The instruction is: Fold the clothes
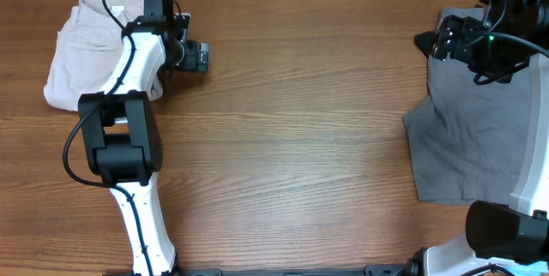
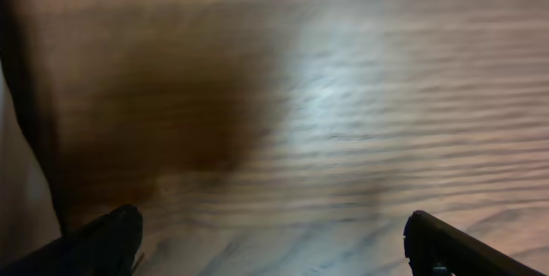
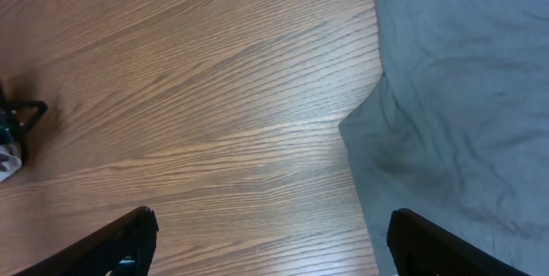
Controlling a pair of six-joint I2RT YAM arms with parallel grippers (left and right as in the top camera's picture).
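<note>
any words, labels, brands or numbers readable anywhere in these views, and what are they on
No text can be read in any view.
beige shorts: no label or print shows.
grey shorts: plain cloth, no print.
wooden table: wood grain only.
left arm and right arm: no legible markings.

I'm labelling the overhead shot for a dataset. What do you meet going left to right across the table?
beige shorts → left gripper → bare stretch of table → grey shorts
</note>
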